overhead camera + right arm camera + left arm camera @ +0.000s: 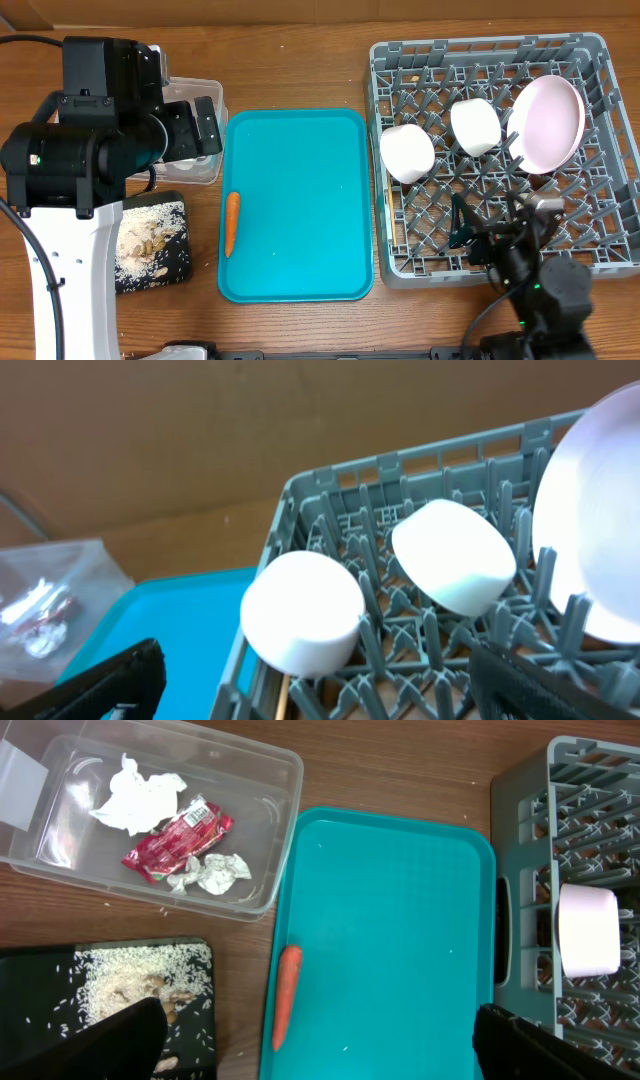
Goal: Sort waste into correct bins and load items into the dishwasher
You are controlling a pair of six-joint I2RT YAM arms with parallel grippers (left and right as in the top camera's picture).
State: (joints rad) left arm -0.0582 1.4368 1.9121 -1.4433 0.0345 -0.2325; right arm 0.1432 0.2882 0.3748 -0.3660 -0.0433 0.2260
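Note:
The clear tub (270, 830) holds crumpled white paper (137, 800), a red wrapper (178, 840) and silver foil (212, 872). Pale crumbs and rice (130, 985) lie on the black tray (40, 990). An orange carrot (287, 995) rests at the teal tray's (400, 920) left edge. In the grey dish rack (395, 262) sit two white bowls (407, 153) (475, 126) on their sides and a pink dish (548, 122). My left gripper (320, 1050) hangs open above the clear tub. Over the rack's near half, my right gripper (320, 690) is open and empty, close to the bowls (302, 610) (455, 555).
In the overhead view the left arm (90, 150) covers most of the clear tub. The teal tray (295, 205) lies between the bins and the rack. A brown cardboard wall (250, 430) stands behind the table. The right arm's base (545, 295) is at the front edge.

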